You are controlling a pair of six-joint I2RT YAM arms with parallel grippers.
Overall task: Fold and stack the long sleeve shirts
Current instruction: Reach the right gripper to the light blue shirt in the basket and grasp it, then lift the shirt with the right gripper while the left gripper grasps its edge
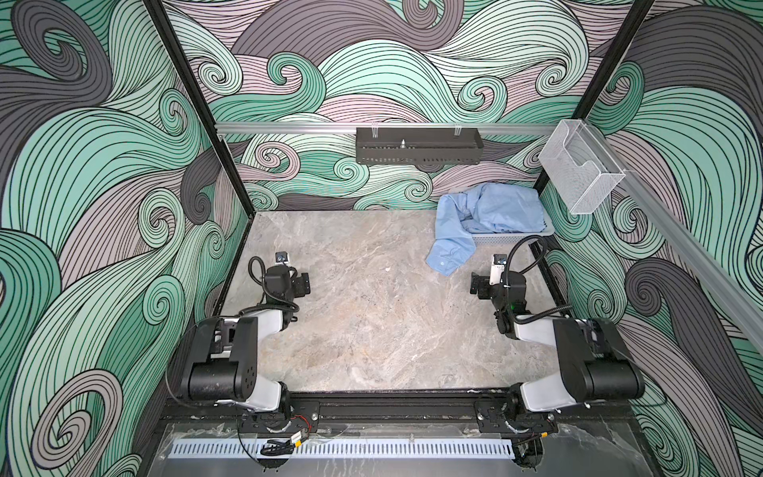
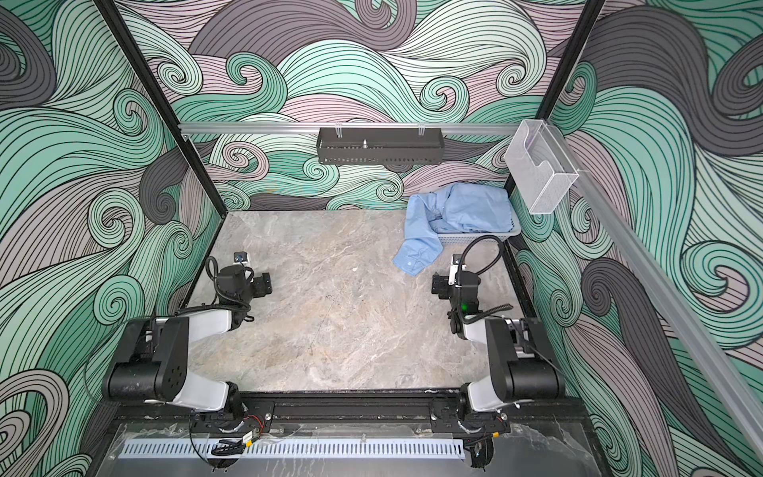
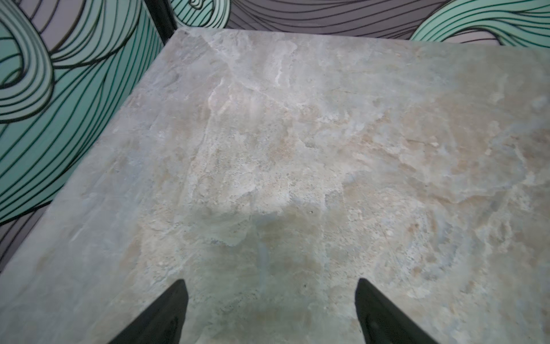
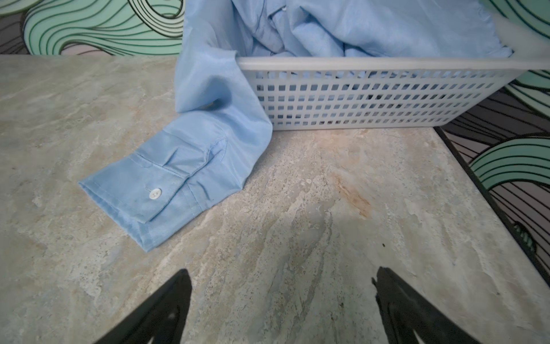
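A light blue long sleeve shirt (image 1: 491, 208) (image 2: 462, 210) lies crumpled in a pale perforated basket (image 1: 512, 237) (image 2: 479, 238) at the back right of the table in both top views. One sleeve hangs over the basket's rim, and its buttoned cuff (image 4: 154, 193) (image 1: 448, 258) rests flat on the table. My right gripper (image 4: 279, 283) (image 1: 479, 285) stands open over bare table, a little short of the cuff and the basket (image 4: 372, 95). My left gripper (image 3: 271, 293) (image 1: 303, 283) is open at the left side, far from the shirt (image 4: 342, 26), with nothing between its fingers.
A black perforated shelf (image 1: 419, 150) hangs on the back rail and a clear wire holder (image 1: 580, 169) on the right rail. The marble tabletop (image 1: 371, 309) is walled by patterned panels on three sides. A black frame edge (image 4: 491, 202) runs close along the right of the basket.
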